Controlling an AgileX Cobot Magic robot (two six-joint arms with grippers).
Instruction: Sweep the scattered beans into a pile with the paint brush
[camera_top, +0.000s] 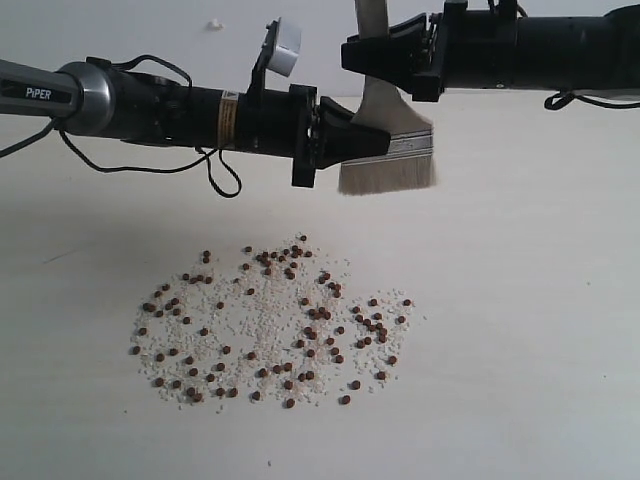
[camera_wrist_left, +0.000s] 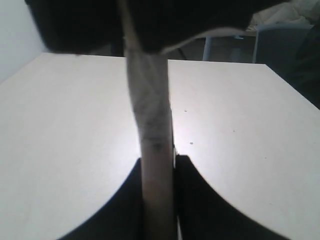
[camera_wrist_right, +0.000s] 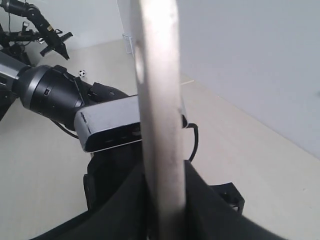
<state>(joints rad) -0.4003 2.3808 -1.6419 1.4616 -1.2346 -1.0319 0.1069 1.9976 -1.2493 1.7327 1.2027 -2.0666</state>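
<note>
Two tools grip one paint brush: we see the left tool clamped low on it and the right tool clamped on its handle. Its bristles hang above the bench, clear of the scattered beans.

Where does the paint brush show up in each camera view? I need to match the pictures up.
Exterior view: the paint brush hangs at upper centre, bristles down, above the beans.
Left wrist view: the paint brush is seen edge-on, a narrow strip through the middle of the picture.
Right wrist view: the paint brush is again edge-on, crossing the picture's centre.
Shared landmark: the pale table lies behind or below it in all three.
</note>
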